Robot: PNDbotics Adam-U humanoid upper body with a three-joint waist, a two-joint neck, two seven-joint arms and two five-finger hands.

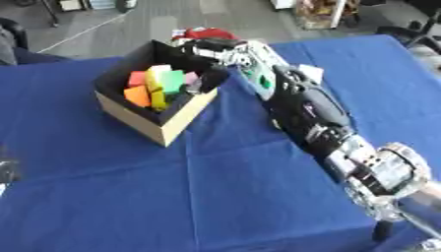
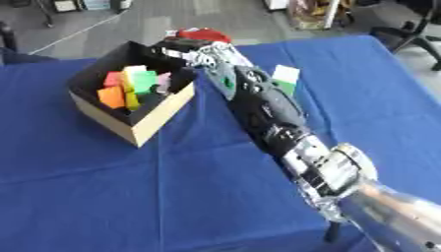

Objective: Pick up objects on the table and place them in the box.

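Task looks mostly done, judging by the layout. The open cardboard box w/ black inside walls (image 1: 158,129), upper left of centre on the blue tablecloth (image 1: 215,197), already holds a pile of coloured blocks: an orange block (image 1: 136,95), a red-orange block (image 1: 137,78), a yellow block (image 1: 156,84), a green block (image 1: 173,81) and a small pinkish piece (image 1: 190,77) next to it. All sit inside the walls, heaped and tilted, none hanging over the rim.

The robot's right hand (image 1: 217,49), black and silver, reaches in diagonally from lower right, its arm crossing mid-frame. The hand is at the box's far right corner, about over the rim, at the upper centre of the frame. Fingers are open, but can't tell if they hold anything; the hand is dark against the dark box wall. A red object (image 2: 203,35) shows just behind the hand at the far table edge; can't tell if it's in the fingers, on the table, or beyond it.

Left over: a white and green flat card-like item (image 2: 285,78) lies on the cloth right of the forearm, upper centre-right in the right eye view, well apart from the box. Prob the next pick if it counts as a task obj. Otherwise no loose blocks seen on the cloth.

Left hand: only a sliver visible, at the left edge of the left eye view.
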